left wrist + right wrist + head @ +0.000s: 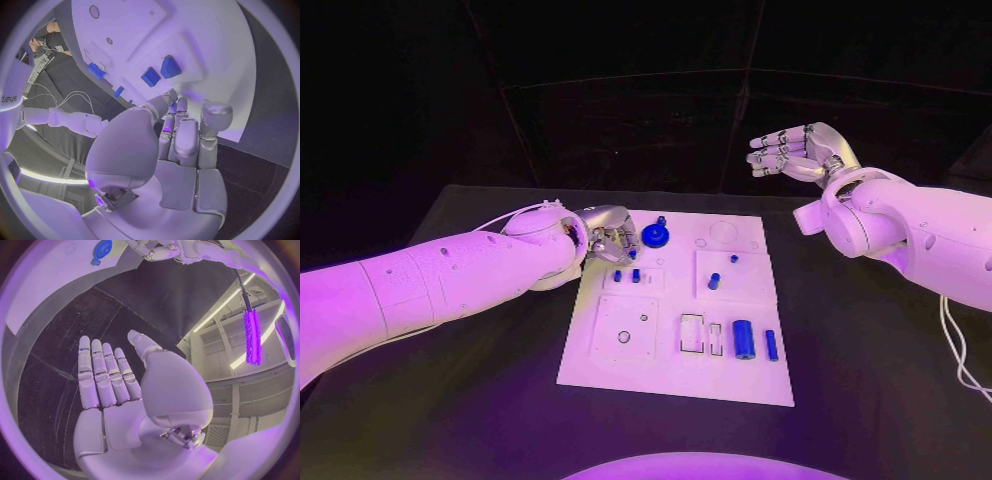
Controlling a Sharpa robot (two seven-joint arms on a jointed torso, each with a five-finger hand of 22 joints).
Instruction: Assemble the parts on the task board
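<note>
The white task board [678, 372] lies in the middle of the black table. A blue gear [656, 236] stands at its far left part. Two short blue pegs [627, 275] stand close together near the left edge, with two more pegs [714, 282] further right. A blue cylinder [743, 340] and a thin blue bar [772, 345] lie near the front right. My left hand [606, 242] is at the board's far left edge beside the gear. Its fingers [186, 132] lie together with the thumb bent across them, close to the two pegs [159, 72]. My right hand [795, 150] hangs high beyond the board's far right, fingers [103, 372] slightly curled and holding nothing.
Empty recesses [692, 333] and a square plate [625, 330] mark the board's near half. Black table [862, 360] surrounds the board on all sides. The gear [102, 248] and my left hand [153, 250] show far off in the right wrist view.
</note>
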